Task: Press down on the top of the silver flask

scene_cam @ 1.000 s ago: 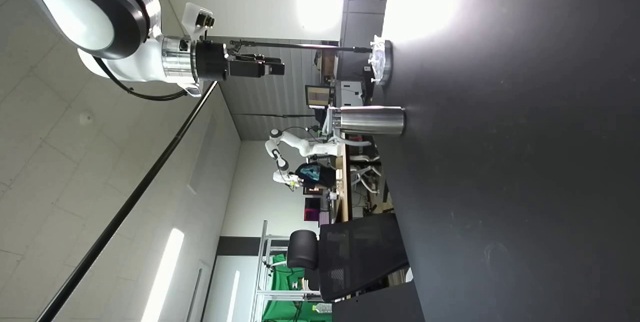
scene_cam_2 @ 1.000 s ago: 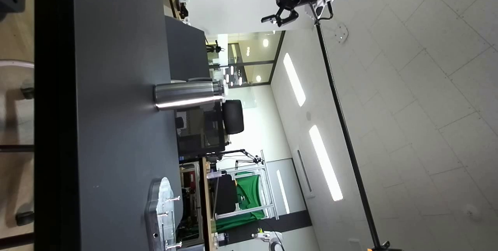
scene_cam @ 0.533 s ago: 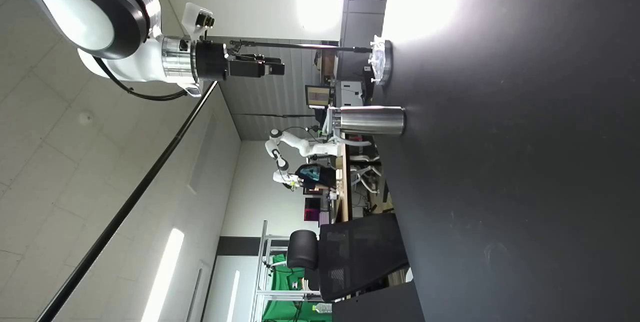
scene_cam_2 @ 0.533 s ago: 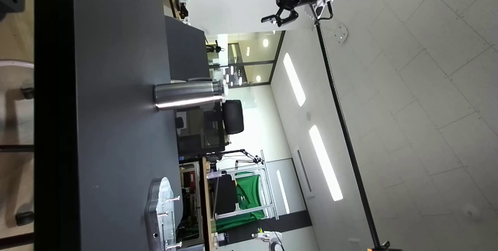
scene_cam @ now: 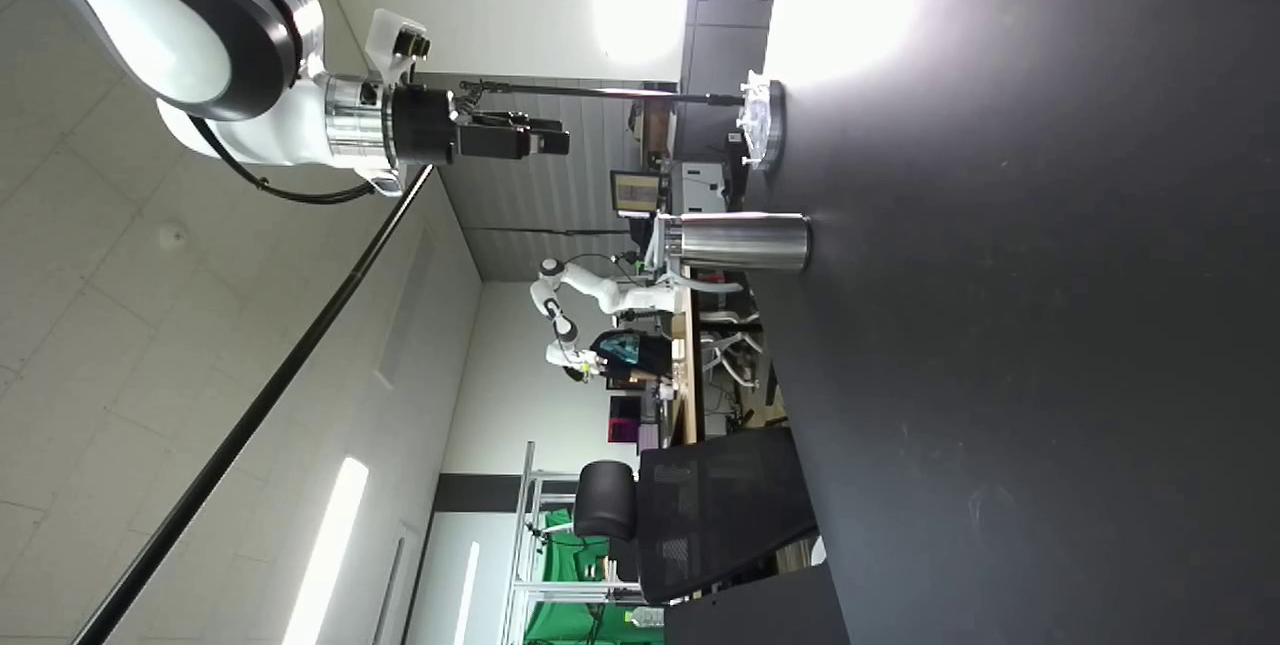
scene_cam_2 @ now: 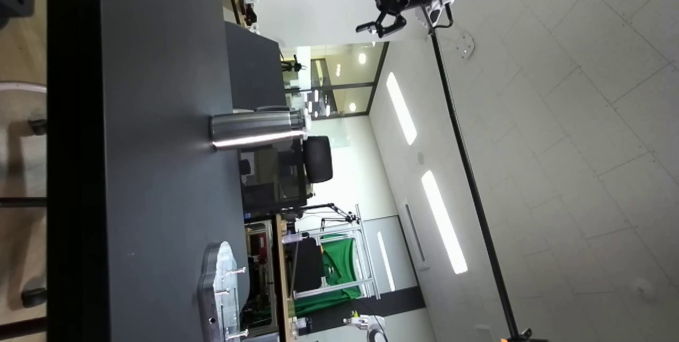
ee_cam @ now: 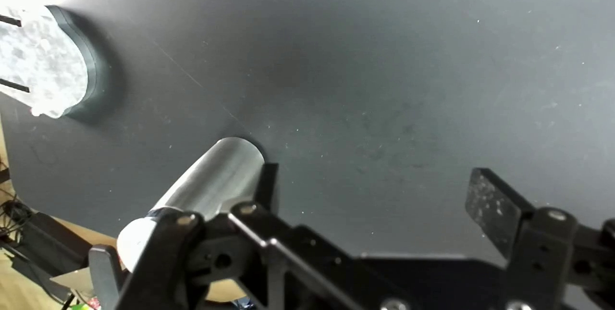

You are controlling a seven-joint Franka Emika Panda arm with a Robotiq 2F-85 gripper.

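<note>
The silver flask [scene_cam: 745, 241] stands upright on the dark table; both exterior views are turned sideways. It has a white top, and also shows in an exterior view [scene_cam_2: 254, 129]. In the wrist view the flask [ee_cam: 216, 175] lies at lower left, partly hidden behind a gripper finger, with its white top [ee_cam: 137, 240] showing. My gripper [scene_cam: 552, 138] is open and empty, higher than the flask and off to one side. Its spread fingers show in an exterior view [scene_cam_2: 358, 5] and in the wrist view [ee_cam: 375, 180], with only table between them.
A low, pale, transparent-topped plate with short pegs [scene_cam: 763, 122] lies on the table [scene_cam: 1000, 325] near the flask; it also shows in the wrist view [ee_cam: 45, 60]. A black office chair [scene_cam: 720, 515] stands beyond the table edge.
My arm and gripper have shifted very slightly sideways toward the flask's side in the last half second. The gripper stays open. The flask and plate have not moved.
</note>
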